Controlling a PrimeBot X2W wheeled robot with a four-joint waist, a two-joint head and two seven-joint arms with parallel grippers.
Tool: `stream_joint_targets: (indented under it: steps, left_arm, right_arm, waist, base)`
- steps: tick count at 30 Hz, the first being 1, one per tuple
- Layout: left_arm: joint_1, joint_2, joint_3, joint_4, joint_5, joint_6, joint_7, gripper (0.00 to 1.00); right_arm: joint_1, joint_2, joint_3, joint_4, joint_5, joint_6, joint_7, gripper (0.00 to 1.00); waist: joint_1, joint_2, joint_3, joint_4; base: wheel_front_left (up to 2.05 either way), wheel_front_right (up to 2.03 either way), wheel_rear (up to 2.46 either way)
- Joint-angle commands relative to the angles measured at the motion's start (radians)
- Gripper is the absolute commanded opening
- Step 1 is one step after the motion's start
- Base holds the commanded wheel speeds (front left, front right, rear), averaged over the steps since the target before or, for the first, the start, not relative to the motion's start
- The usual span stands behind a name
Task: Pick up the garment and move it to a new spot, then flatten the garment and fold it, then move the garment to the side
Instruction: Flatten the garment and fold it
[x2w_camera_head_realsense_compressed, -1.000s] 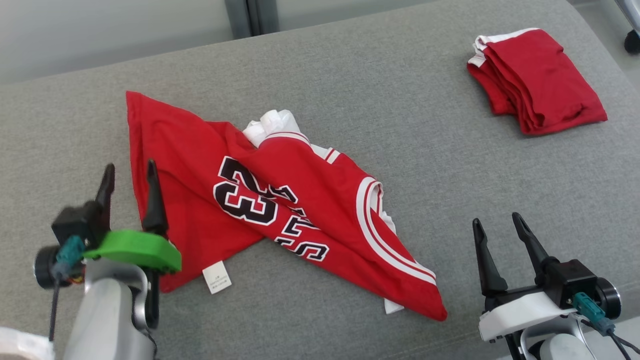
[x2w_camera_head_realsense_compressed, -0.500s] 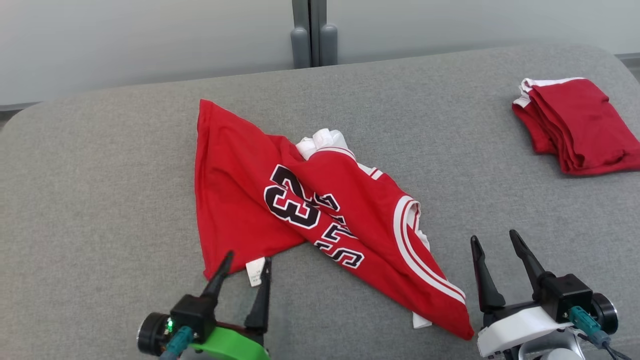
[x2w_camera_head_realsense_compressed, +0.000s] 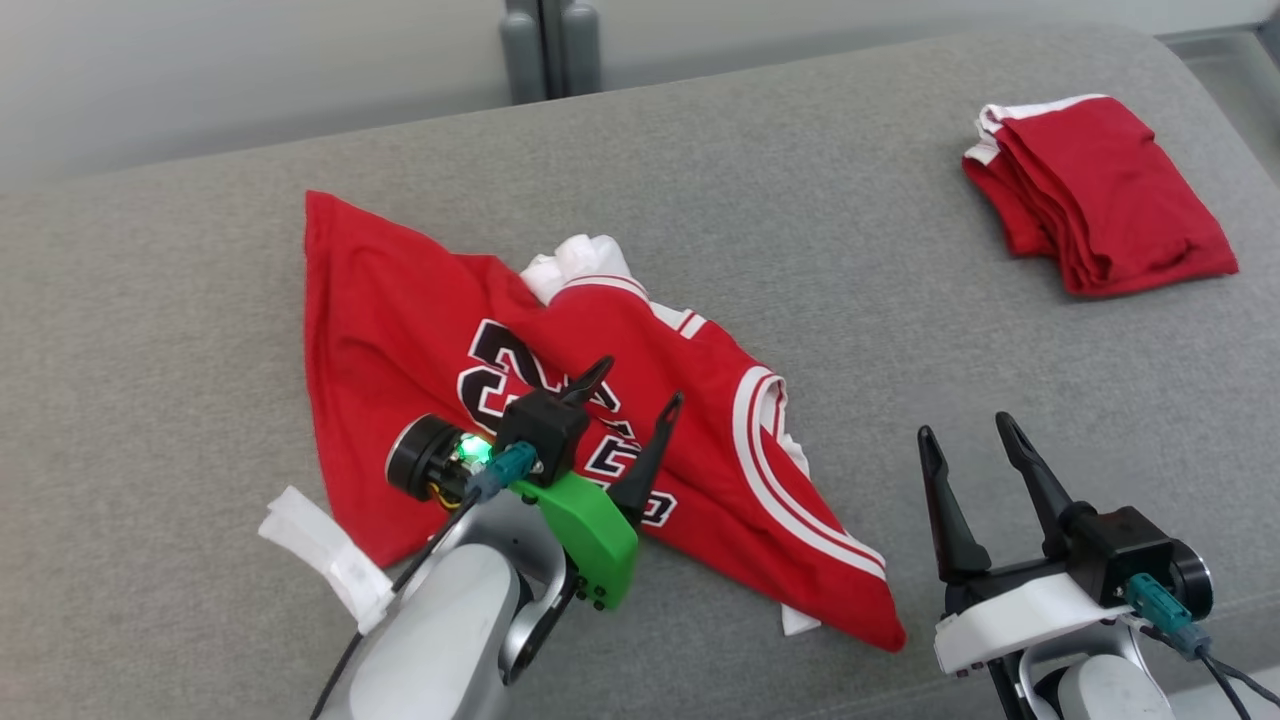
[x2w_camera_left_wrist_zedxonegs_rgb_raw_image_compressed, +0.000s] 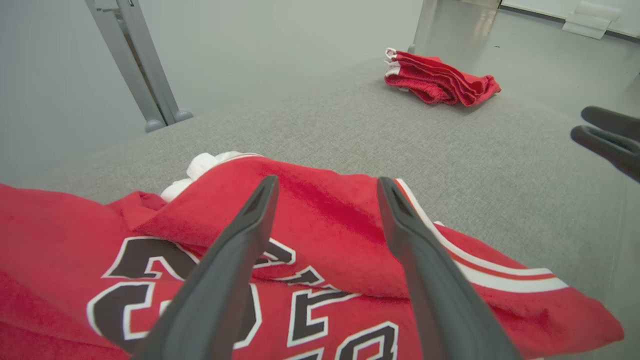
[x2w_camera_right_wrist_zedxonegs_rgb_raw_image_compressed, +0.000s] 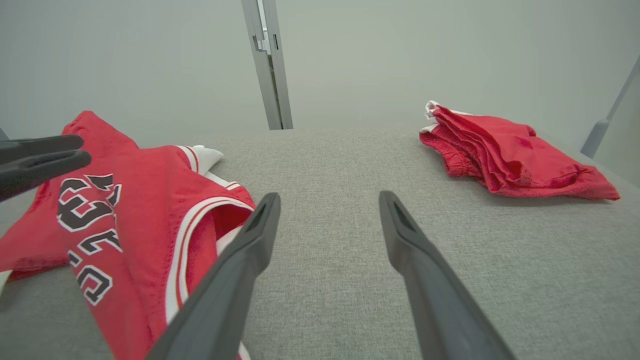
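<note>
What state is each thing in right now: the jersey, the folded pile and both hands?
jersey: rumpled, partly doubled over itself, lying on the grey surface, not held.
folded pile: folded, at the far right, apart from the jersey.
left hand: open, over the jersey's lettering, gripping nothing.
right hand: open, over the grey surface right of the jersey, empty.

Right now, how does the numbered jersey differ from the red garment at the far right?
The numbered jersey lies spread out and rumpled; the folded red garment is a compact layered stack. The jersey shows black numerals and lettering; the folded garment shows no print. Both are red with white trim.
</note>
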Motion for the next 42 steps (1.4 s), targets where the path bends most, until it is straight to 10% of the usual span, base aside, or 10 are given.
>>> stream_joint_targets:
  steps: [1,20,22,42]
  left_arm:
    - [-0.022,0.007,0.007,0.026,-0.011,0.007,0.036,1.0]
    - [-0.021,0.059,-0.007,0.038,-0.071,0.032,0.303,1.0]
    - [-0.033,0.069,-0.023,0.061,-0.061,0.028,0.31,0.0]
    - [-0.179,0.041,0.025,0.054,-0.151,0.028,0.166,0.0]
  right_arm:
    - [-0.008,-0.002,0.003,0.001,0.009,-0.002,-0.003,1.0]
    - [-0.034,-0.001,0.017,-0.004,0.037,-0.002,-0.003,1.0]
    - [-0.038,-0.002,0.023,-0.003,0.037,-0.002,-0.003,1.0]
    - [-0.05,-0.002,0.027,0.005,0.043,-0.002,-0.003,1.0]
  waist:
    - [0.0,0.0,0.072,-0.087]
    - [0.0,0.0,0.108,-0.147]
    - [0.0,0.0,0.117,-0.154]
    - [0.0,0.0,0.131,-0.177]
  base:
    - [0.0,0.0,0.0]
    - [0.0,0.0,0.0]
    - [0.0,0.0,0.0]
    - [0.0,0.0,0.0]
